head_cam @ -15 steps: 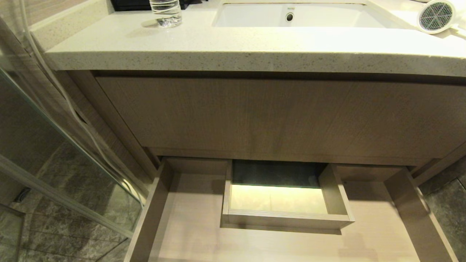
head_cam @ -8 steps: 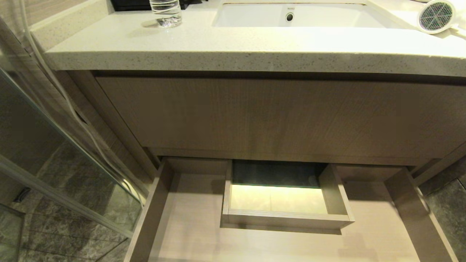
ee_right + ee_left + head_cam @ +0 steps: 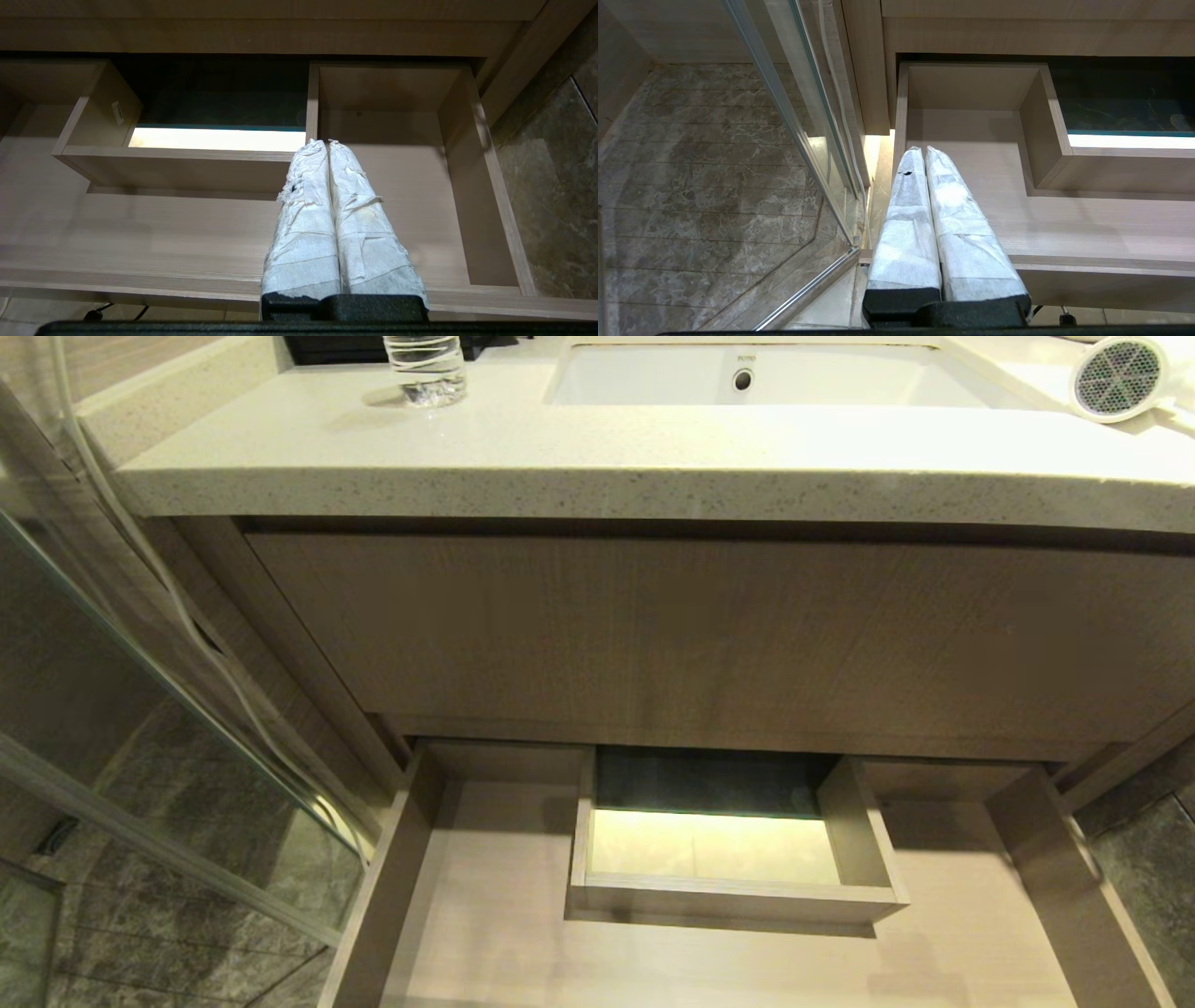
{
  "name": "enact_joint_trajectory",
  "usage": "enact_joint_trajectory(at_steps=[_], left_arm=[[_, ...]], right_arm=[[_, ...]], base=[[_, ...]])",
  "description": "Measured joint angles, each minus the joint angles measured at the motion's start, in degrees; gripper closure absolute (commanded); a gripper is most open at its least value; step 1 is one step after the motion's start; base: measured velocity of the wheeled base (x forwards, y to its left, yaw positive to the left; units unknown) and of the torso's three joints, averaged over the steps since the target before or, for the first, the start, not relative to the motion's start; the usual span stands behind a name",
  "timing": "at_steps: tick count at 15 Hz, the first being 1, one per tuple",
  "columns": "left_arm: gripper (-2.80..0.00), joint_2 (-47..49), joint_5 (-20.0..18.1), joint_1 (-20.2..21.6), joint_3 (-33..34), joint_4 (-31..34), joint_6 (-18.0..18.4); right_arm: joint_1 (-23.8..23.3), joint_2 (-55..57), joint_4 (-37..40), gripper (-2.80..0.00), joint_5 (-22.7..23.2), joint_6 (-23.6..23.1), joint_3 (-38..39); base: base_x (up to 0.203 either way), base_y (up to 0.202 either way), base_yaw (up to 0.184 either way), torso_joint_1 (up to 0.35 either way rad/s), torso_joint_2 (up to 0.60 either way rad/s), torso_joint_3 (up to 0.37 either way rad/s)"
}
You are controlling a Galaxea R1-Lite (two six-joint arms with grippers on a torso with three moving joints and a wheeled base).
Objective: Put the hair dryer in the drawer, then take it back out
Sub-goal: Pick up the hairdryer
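Landmark: we place everything against the drawer (image 3: 485, 933), the wide shallow wood-grain one standing pulled out at the bottom of the vanity.
Drawer inside: we see a bare wood-grain floor and a boxed U-shaped cutout (image 3: 738, 896) set against its back middle, with a lit strip showing through the cutout.
Hair dryer: we find the hair dryer (image 3: 1118, 378) well above the drawer and off to its right, lying on the countertop (image 3: 597, 457) with its round mesh grille turned toward us; it is not in the drawer.
Cabinet front: a taller plain wood-grain front (image 3: 728, 635) sits closed between the drawer and the countertop.
Sink: the white sink (image 3: 653, 378) is sunk into the countertop above the drawer's middle, just left of the hair dryer.
Bottle: a clear water bottle (image 3: 427, 371) stands upright on the countertop, above the drawer's left part.
Glass panel: a glass panel (image 3: 140, 709) with a metal frame stands just left of the drawer, over grey stone floor tiles (image 3: 187, 943).
Left gripper: our left gripper (image 3: 923, 150) hangs over the drawer's left front corner, its white-wrapped fingers (image 3: 906, 224) pressed together on nothing.
Right gripper: our right gripper (image 3: 325, 142) hangs over the drawer's right half, its wrapped fingers likewise closed and empty.
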Motion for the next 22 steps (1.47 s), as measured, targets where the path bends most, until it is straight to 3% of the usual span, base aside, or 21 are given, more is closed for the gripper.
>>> enact_joint_trajectory(at_steps=[11, 22], left_arm=[[0.00, 0.0, 0.0, 0.0, 0.0, 0.0, 0.0], [0.00, 0.0, 0.0, 0.0, 0.0, 0.0, 0.0]], right_arm=[[0.0, 0.0, -0.1, 0.00, 0.1, -0.1, 0.0], [0.0, 0.0, -0.1, 0.00, 0.1, 0.0, 0.0]], base=[[0.000, 0.000, 0.000, 0.000, 0.00, 0.000], [0.000, 0.000, 0.000, 0.095, -0.41, -0.318]])
